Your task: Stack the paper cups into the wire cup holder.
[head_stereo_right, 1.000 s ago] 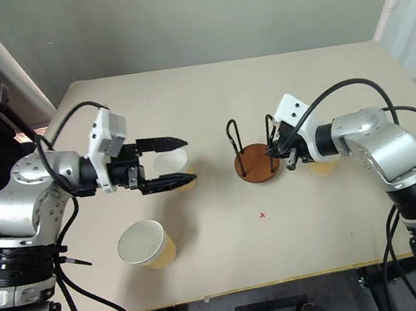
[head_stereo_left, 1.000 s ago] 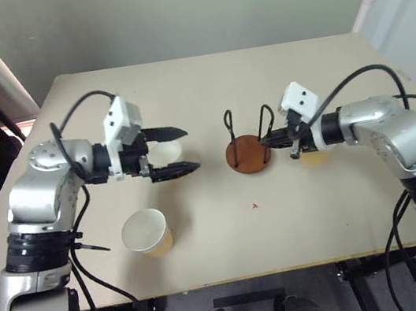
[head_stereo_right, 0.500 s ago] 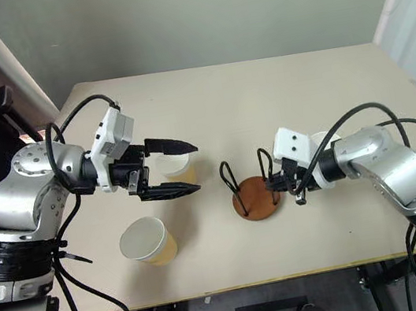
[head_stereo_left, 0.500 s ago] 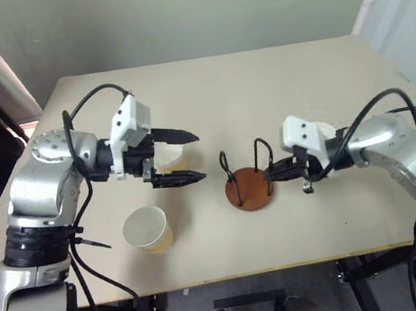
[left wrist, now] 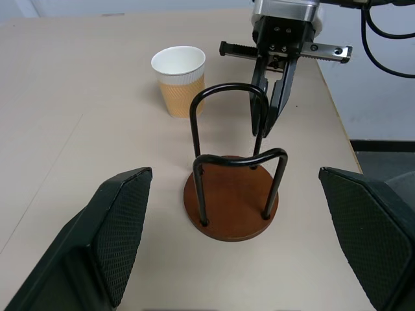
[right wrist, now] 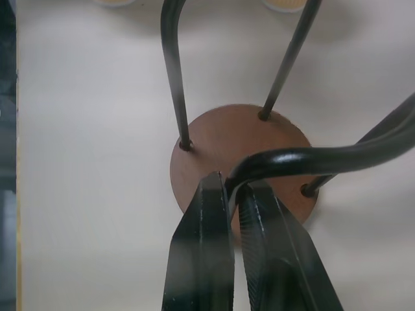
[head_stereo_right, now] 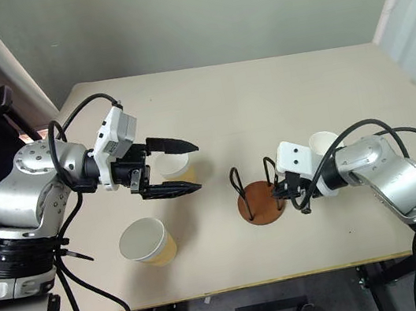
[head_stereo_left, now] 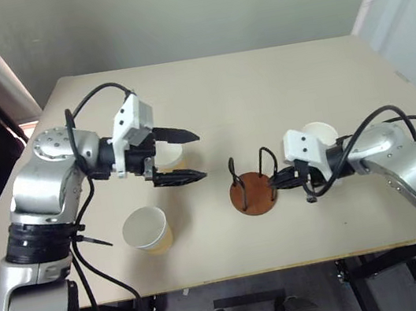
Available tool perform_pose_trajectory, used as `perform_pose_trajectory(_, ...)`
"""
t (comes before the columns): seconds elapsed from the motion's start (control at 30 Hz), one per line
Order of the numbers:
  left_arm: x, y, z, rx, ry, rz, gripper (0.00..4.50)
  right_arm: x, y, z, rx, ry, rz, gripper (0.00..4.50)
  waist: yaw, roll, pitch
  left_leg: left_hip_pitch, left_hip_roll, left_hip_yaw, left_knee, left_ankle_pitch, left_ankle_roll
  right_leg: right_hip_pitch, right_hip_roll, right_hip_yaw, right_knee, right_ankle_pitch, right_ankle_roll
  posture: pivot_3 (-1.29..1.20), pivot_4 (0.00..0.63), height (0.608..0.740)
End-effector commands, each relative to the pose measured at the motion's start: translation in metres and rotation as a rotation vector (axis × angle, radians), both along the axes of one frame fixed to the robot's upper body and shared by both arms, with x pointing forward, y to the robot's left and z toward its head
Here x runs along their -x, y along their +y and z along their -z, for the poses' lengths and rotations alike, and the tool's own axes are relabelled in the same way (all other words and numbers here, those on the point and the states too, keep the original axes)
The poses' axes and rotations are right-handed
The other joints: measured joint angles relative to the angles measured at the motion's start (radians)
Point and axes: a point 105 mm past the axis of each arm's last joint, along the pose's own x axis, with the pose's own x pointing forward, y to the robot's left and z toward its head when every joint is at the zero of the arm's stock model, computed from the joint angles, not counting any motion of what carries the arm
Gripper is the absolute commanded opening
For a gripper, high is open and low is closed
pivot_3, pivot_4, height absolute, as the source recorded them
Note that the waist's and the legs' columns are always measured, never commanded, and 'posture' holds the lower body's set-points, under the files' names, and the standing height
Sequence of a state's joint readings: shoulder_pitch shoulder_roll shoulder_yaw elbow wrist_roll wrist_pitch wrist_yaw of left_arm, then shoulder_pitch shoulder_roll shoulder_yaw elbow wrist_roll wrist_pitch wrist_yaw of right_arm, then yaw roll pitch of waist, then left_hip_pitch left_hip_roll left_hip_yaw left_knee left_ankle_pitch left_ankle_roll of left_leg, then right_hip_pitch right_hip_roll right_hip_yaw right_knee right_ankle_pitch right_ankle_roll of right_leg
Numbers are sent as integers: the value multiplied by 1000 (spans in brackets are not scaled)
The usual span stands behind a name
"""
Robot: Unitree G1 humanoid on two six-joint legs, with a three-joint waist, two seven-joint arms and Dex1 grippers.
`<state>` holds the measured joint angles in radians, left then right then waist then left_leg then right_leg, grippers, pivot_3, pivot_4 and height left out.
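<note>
My right pincer (right wrist: 233,214) pinches one wire loop of the wire cup holder (head_stereo_left: 253,193), lower centre of the desk (head_stereo_left: 275,80). My left pincer (head_stereo_left: 179,157) hangs spread above a paper cup (head_stereo_left: 170,155). Tugging sideways could tip the holder.

- The left arm (head_stereo_left: 45,183) and right arm (head_stereo_left: 408,158) have smooth silver-grey shells with black joint rings.
- Black cables loop loosely along both arms.
- A white boxy block sits on each wrist.
- The left gripper (head_stereo_left: 184,156) has two black, tapered fingers (left wrist: 120,223) with a fine cross-hatched inner face.
- The right gripper (right wrist: 237,220) has the same slim, glossy black fingers.
</note>
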<state>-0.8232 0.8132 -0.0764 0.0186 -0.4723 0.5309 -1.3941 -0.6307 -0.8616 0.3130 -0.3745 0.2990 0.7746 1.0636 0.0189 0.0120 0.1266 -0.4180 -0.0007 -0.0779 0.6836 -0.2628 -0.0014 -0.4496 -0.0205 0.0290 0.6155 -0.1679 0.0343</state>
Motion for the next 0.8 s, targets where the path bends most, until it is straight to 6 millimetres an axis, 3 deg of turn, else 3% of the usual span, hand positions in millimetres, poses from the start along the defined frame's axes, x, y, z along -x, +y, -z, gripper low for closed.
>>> perform_pose_trajectory(0.03, 2, 1, -10, -1, -50, 1, 4456, 4, -8, 9, 68, 18, -17, 311, 0, 0, 0, 0, 0, 0, 0, 0, 0, 0, 0, 0, 0, 0, 0, 0, 150, 740)
perform_pose_trajectory(0.23, -11, 1, -10, -18, -129, -67, 4456, 4, -20, 10, 80, 43, 36, 2088, 2, 0, 0, 1, 0, 0, 0, 0, 0, 1, 0, 0, 0, 0, 0, 0, 150, 740)
perform_pose_trajectory(0.37, -15, 0, -20, -16, -201, -97, 4456, 7, -41, 9, 81, 53, 119, 2088, 6, 0, 0, 0, 0, 0, 0, 0, 0, 1, 0, 0, 0, 0, 0, 0, 150, 740)
perform_pose_trajectory(0.5, -30, 9, -26, -146, -392, -161, 4456, 9, -63, -19, 12, 51, 210, 2088, 6, 0, 0, -1, 0, 0, 0, 0, 0, 1, 0, 0, -3, 1, 1, 0, 150, 740)
perform_pose_trajectory(0.67, -48, 13, -27, -356, -602, -172, 4456, 18, -58, -60, -126, 70, 190, 2088, 5, 0, 0, 0, 0, 1, 0, 0, 1, 1, 0, 1, -2, 0, 1, 0, 150, 740)
perform_pose_trajectory(0.8, -53, 13, -23, -491, -655, -144, 4456, 26, -50, -76, -166, 95, 145, 2088, 4, 0, 0, 0, 0, 0, -1, 0, 1, 1, 0, 1, -3, 0, 1, 0, 150, 740)
